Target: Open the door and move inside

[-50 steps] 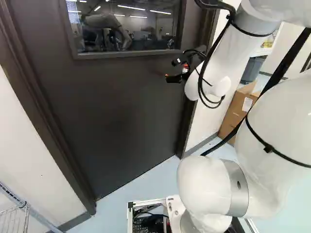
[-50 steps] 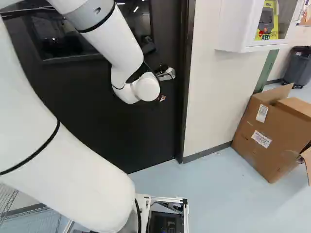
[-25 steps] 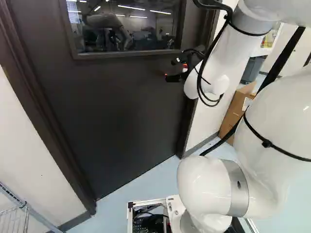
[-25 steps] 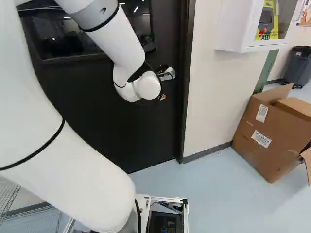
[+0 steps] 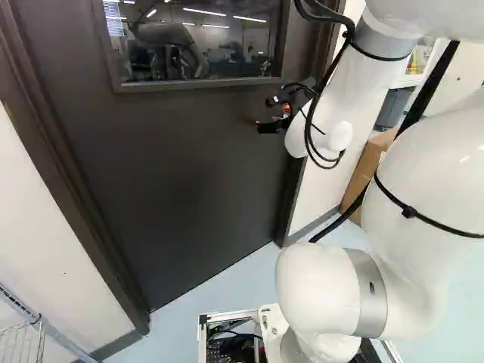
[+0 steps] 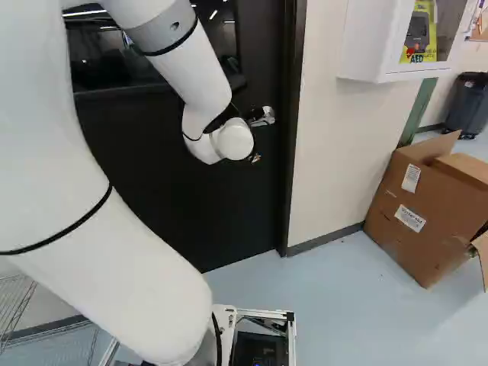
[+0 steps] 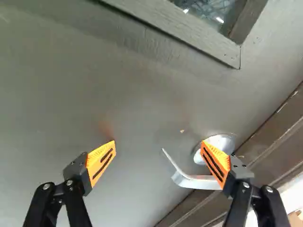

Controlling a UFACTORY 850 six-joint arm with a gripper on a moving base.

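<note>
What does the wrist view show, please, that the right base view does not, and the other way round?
Only the wrist view shows the gripper's two orange pads clearly, standing wide apart, and a reddish smudge on the door.

Only the right base view shows the white wall cabinet, the dark bin, the wire rack and the arm's own white links.

Both share the door, its silver handle and part of its window.
</note>
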